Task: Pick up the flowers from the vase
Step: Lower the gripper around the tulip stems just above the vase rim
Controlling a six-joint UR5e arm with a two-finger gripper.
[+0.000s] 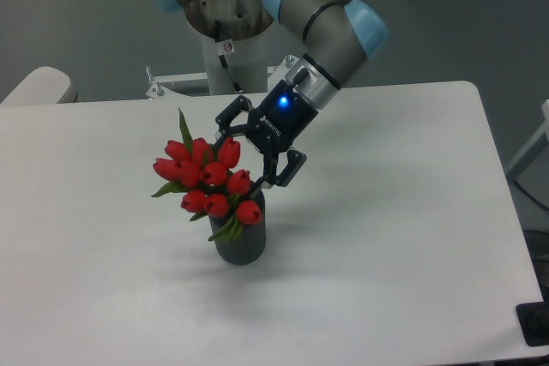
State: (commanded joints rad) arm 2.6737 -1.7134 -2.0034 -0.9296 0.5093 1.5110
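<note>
Right now the white table (386, 212) carries everything that matters, and I take my bearings from the dark grey ribbed vase (240, 242), which stands upright near the table's middle. My arm (322, 6) reaches down from behind and to the right of the vase, blue-jointed, with a blue light glowing on the wrist. Sitting in the vase's mouth and spreading wider than it, up and to the left, is the bunch of red tulips (210, 179), with a green leaf sticking up at the back and another poking out low on the left. My pincer (244, 153) hangs just above and slightly right of the vase, at the right edge of the bunch, released and spread wide; one finger is at the rearmost blooms and the other comes down beside the bloom nearest the vase's rim. Whether either finger is touching a flower I cannot tell from this view. I judge that I am in the approach, with the grasp not yet made and the flowers fully seated in the vase. The next move calls for getting my fingers around the gathered stems or heads, clenching gently so nothing is crushed, then lifting straight up so the vase does not tip.
</note>
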